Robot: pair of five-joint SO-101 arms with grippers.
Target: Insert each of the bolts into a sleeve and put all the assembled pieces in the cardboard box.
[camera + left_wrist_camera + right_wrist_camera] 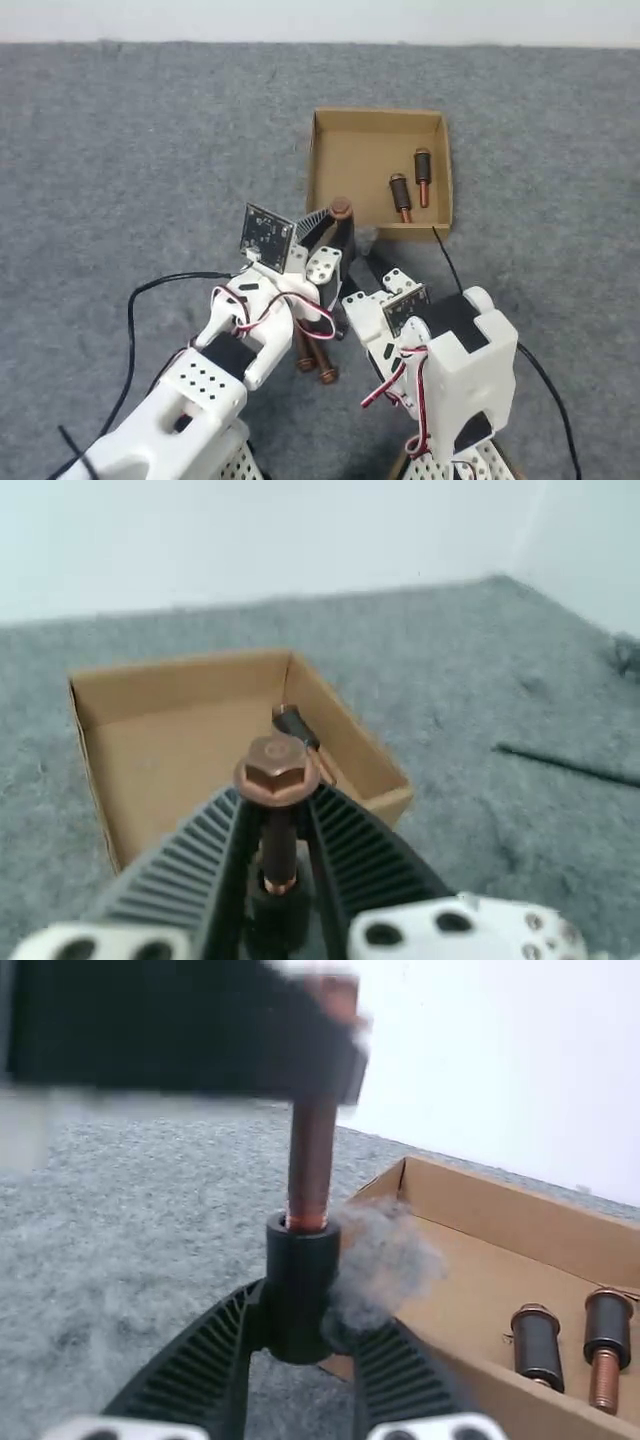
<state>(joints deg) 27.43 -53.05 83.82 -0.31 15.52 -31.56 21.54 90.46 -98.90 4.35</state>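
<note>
Grey carpeted table point(120, 150): cardboard box point(330, 170), 2 assembled pieces point(401, 196) inside. Left tool point(272, 820) clamped on bolt point(277, 775), tip inside sleeve point(300, 1270); right tool point(305, 1328) clamped on sleeve.

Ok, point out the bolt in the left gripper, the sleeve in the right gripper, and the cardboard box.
bolt point(277, 772): left wrist view, on its hex head.
sleeve point(302, 1278): right wrist view, on its black side.
cardboard box point(352, 172): high view, on its bare floor.
</note>
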